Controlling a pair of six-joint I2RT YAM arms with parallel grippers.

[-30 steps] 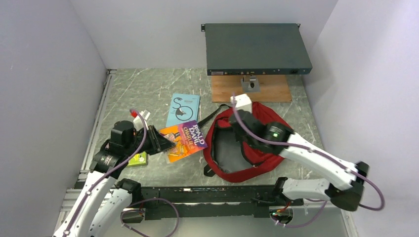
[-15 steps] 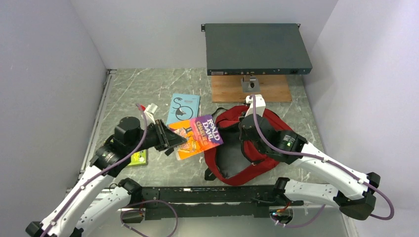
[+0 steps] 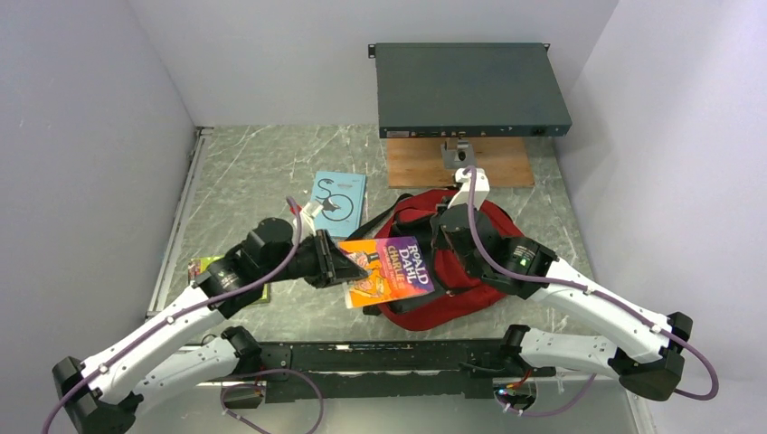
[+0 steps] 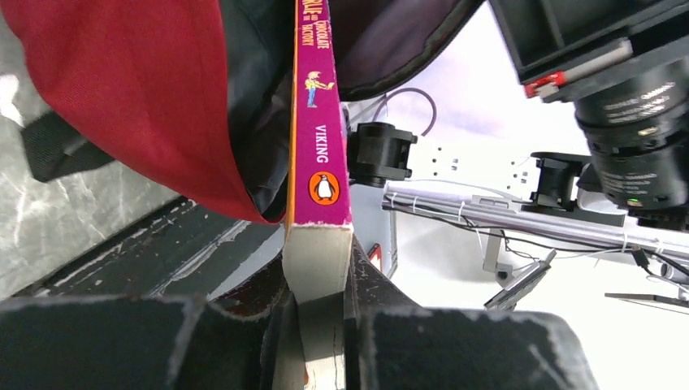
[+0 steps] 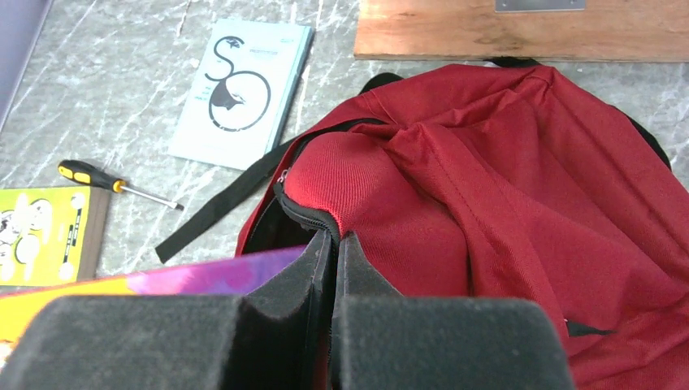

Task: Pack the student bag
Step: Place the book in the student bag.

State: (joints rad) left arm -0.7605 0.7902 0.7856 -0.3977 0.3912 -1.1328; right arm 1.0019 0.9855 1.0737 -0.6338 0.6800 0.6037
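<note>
The dark red student bag [image 3: 470,271] lies at the table's middle right, its mouth facing left. My right gripper [image 3: 440,237] is shut on the bag's zipper edge [image 5: 309,218] and holds the opening lifted. My left gripper [image 3: 355,268] is shut on a purple and orange Roald Dahl book [image 3: 395,268], gripped at its bottom edge [image 4: 317,260]. The book's far end reaches into the bag's mouth, between red fabric [image 4: 138,97] and the dark lining. A light blue book [image 3: 336,199] lies flat on the table, left of the bag.
A green-yellow book [image 3: 203,268] lies at the far left under my left arm, with a small screwdriver [image 5: 97,175] beside it. A wooden board [image 3: 459,160] bearing a dark flat device [image 3: 468,88] stands behind the bag. A black strap [image 5: 219,205] trails from the bag.
My left gripper has carried the Roald Dahl book to the right, from beside the bag to its mouth. My right gripper has kept hold of the bag's edge and lifted it.
</note>
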